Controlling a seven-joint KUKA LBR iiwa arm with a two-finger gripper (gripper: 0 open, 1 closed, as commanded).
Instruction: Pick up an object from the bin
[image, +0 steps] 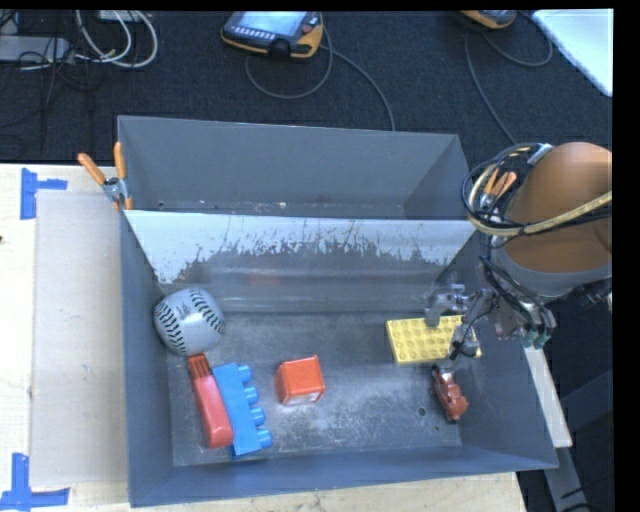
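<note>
Nearest, by the front wall of the grey metal bin (330, 470), a blue toy brick (243, 408) with round bumps is seen at the left. A long red block (210, 405) is laid right against its left side, so that the two are touching. Just to the right of them, but apart, an orange cube (300, 381) is set on the bin floor. Far over to the right, near the front right corner, a small dark red toy (450, 393) is found; what kind of toy it is cannot be told.

A bit farther back, a flat yellow plate (420, 340) with rows of bumps is laid on the floor at the right side of the bin, just behind the small red toy. The gripper (458, 322) is held over the right edge of this yellow plate, very close to it. Whether the gripper is spread or pressed together cannot be told, and whether the plate is touched cannot be told either.

About as far back, at the left wall, a grey and white ball (188, 320) with dark stitch marks is seen, well apart from the gripper.

Farther still, the scratched back wall (300, 245) of the bin is sloped upward. At the right rim, the robot's round orange cover (565, 215) is seen, with cables (498, 185) looped beside it
</note>
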